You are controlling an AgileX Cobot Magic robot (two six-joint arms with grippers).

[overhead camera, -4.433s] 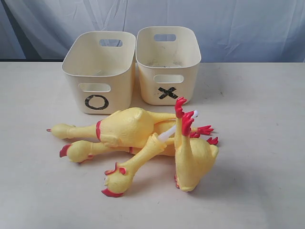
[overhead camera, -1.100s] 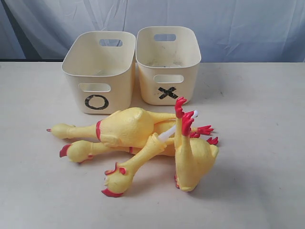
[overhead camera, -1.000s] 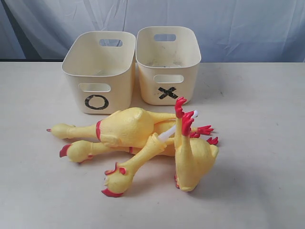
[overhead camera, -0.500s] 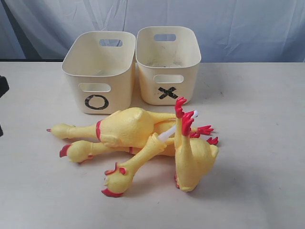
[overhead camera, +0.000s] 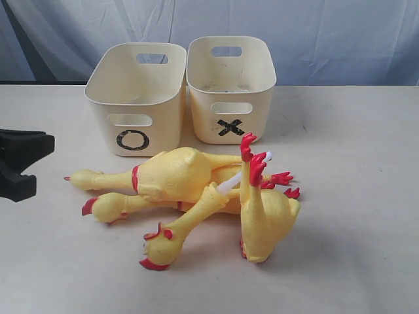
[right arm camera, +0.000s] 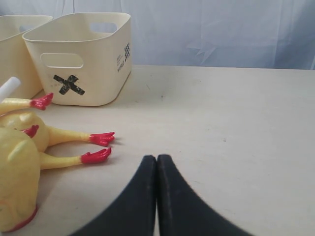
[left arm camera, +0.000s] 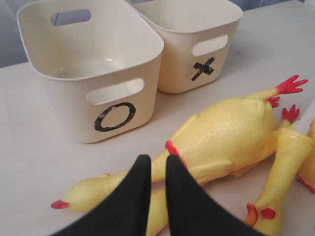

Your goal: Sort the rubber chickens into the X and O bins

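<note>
Plainly lettered: O bin [overhead camera: 157, 127], X bin [overhead camera: 256, 116].

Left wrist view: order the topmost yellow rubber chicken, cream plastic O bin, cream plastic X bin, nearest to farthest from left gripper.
1. Topmost chicken, just ahead of the left gripper.
2. O bin, behind it.
3. X bin, beside that, farthest.

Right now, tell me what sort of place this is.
Probably a staged robot test bench: a beige tabletop, a plain blue-grey cloth backdrop, and two cream plastic tubs marked O and X beside yellow rubber toy chickens.
</note>
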